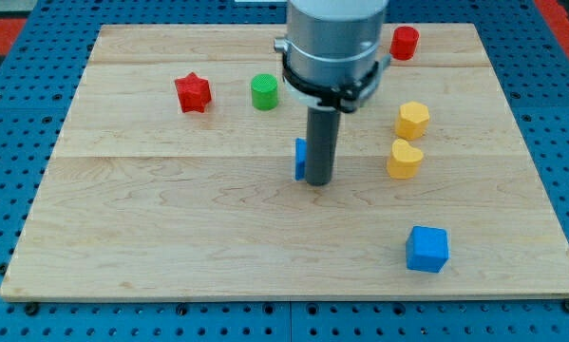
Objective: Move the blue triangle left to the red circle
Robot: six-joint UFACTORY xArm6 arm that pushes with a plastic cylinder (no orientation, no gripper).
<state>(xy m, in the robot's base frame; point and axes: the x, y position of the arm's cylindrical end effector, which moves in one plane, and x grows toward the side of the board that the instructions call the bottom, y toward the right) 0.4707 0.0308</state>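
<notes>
1. Plainly, the arm ends in a bare rod with no pincer, so nothing opens, clenches or grasps; my tip rests on the wooden board, touching the blue triangle on that block's right.
2. Only a sliver of the blue triangle shows, just left of the rod.
3. From the blue triangle, the red circle lies up and well to the right, near the board's top edge.
4. By judgement, the task is barely begun: the two blocks sit well apart, with most of the push left.
5. Right of the blue triangle sit a yellow hexagon and a yellow heart.
</notes>
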